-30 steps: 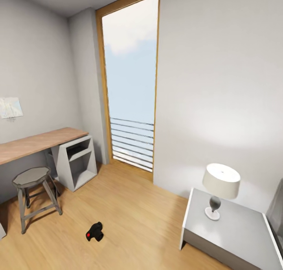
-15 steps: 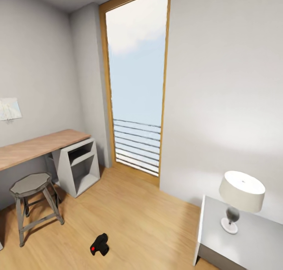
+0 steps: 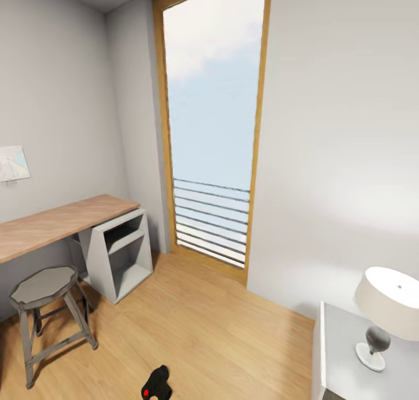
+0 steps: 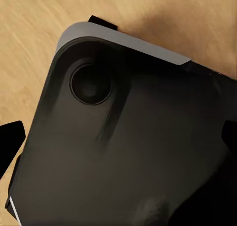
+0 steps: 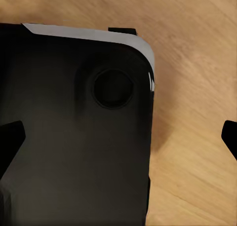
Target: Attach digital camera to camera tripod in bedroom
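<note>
The digital camera [image 3: 157, 383], small and black with a red spot, lies on the light wood floor at the lower edge of the head view. The camera tripod is out of view. In the left wrist view my left gripper [image 4: 118, 139] is open, its dark fingertips [image 4: 10, 144] spread wide over the robot's black base [image 4: 123, 152] with nothing between them. In the right wrist view my right gripper [image 5: 118, 137] is also open and empty, one fingertip [image 5: 10, 139] at each side, above the same base [image 5: 74, 137] and the floor.
A round grey stool [image 3: 43, 286] stands left of the camera, beside a wood-topped desk [image 3: 58, 219] with a white shelf unit [image 3: 119, 251]. A tall window [image 3: 212, 126] fills the back wall. A white nightstand [image 3: 340, 353] with a lamp [image 3: 387, 307] sits at the right.
The whole head view has shifted: window, lamp and nightstand slid right, and the digital camera slid down toward the lower edge. That is camera motion; nothing in the room moved.
</note>
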Tool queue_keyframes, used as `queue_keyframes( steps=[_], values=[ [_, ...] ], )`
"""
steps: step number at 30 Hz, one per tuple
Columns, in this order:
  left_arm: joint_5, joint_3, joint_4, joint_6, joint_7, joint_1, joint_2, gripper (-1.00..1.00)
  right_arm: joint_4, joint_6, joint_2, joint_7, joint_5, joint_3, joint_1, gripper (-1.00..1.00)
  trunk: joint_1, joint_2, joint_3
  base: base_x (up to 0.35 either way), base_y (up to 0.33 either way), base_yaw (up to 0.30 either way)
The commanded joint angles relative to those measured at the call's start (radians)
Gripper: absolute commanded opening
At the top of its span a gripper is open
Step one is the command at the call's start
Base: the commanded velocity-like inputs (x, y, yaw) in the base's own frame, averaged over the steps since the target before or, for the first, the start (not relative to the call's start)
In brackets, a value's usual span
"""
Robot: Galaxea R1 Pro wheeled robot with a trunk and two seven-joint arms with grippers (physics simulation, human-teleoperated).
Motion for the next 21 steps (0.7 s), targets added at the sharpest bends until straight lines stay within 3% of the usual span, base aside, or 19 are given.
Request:
queue_keyframes(
  steps=[1,21],
  values=[
    [0.004,0.002,-0.001,-0.001,0.0,0.0,0.0,1.0,0.001,-0.005,0.0,-0.003,0.003,0.0,0.0,1.0,0.001,0.0,-0.001,0.285,0.231,0.0],
    [0.005,0.003,-0.002,-0.001,0.0,0.0,0.0,1.0,0.001,-0.004,0.001,-0.007,0.003,-0.001,0.0,1.0,0.001,0.0,-0.001,0.265,0.236,0.0]
  ],
)
